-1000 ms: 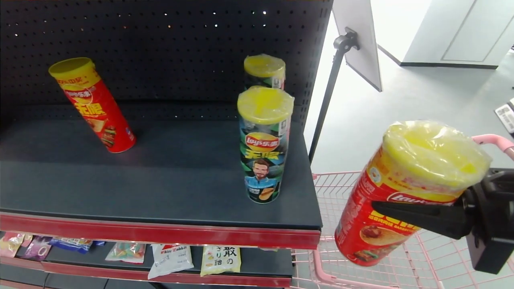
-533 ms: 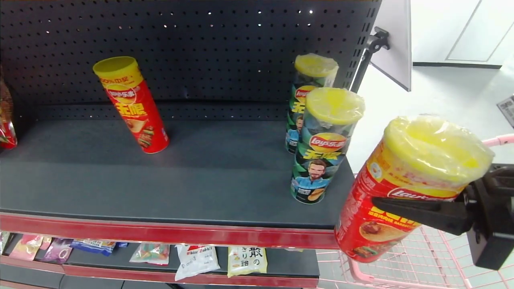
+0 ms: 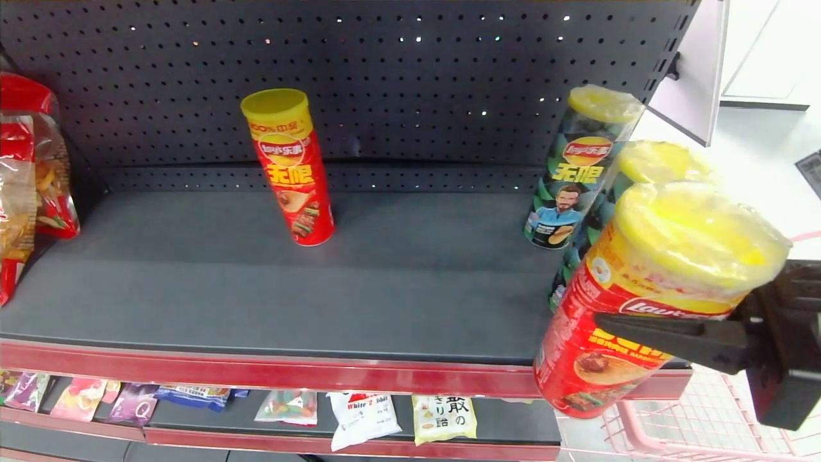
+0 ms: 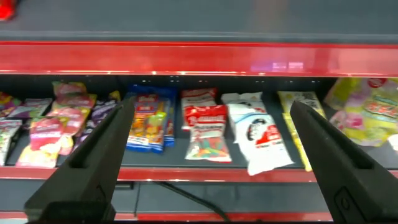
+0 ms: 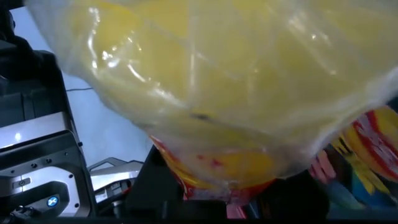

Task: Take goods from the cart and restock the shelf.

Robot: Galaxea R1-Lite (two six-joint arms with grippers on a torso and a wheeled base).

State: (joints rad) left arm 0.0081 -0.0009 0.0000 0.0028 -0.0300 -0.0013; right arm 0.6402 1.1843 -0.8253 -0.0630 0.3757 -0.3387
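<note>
Red chip can: tilted, off the right front corner of the shelf, above the cart; judged light, a stiff cardboard tube, dentable if squeezed hard; film over the lid looks slick, so mid-body is the better hold; right gripper clamped across the upper body, just below the lid; left gripper spread wide, empty, facing snack packets on the lower tier.

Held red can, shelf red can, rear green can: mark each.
held red can [image 3: 641, 282], head view, side wall below lid
shelf red can [image 3: 292, 170], head view, mid label
rear green can [image 3: 574, 176], head view, mid label
</note>
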